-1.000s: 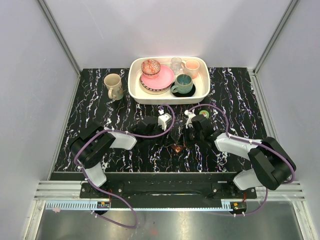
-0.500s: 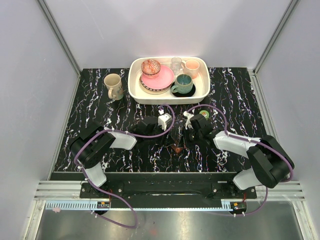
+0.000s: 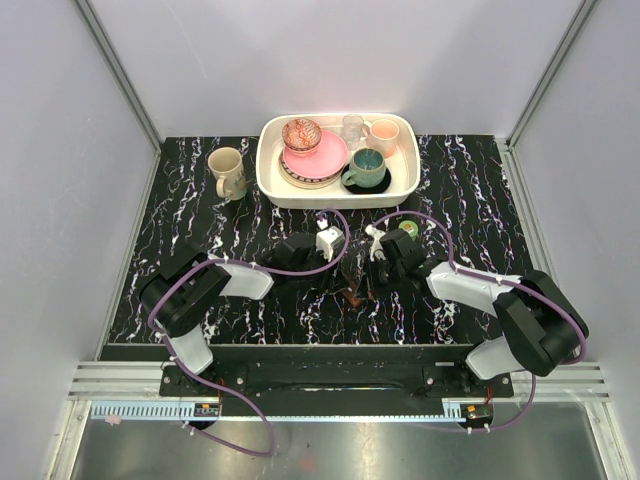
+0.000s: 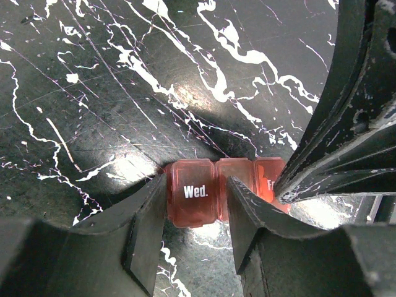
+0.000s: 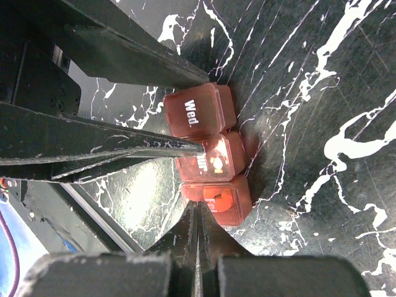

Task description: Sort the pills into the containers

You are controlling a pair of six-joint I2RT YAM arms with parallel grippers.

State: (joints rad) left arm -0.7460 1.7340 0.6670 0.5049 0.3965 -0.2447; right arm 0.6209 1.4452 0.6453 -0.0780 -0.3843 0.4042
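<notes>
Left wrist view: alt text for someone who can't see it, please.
A translucent red pill case lies on the black, white-veined marble table, its "Wed." compartment framed by the left gripper's black fingers. The right gripper covers its right end.

The black, white-veined table [image 3: 470, 190] carries a beige mug [image 3: 227, 172] at ten o'clock and a white tray [image 3: 300, 200] of crockery at twelve. A reddish pill case [image 3: 354, 295] lies near its middle, toward six o'clock.

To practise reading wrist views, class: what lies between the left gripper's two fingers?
The Wed. compartment of the pill case sits between the fingers of the left gripper, shown in the left wrist view.
</notes>
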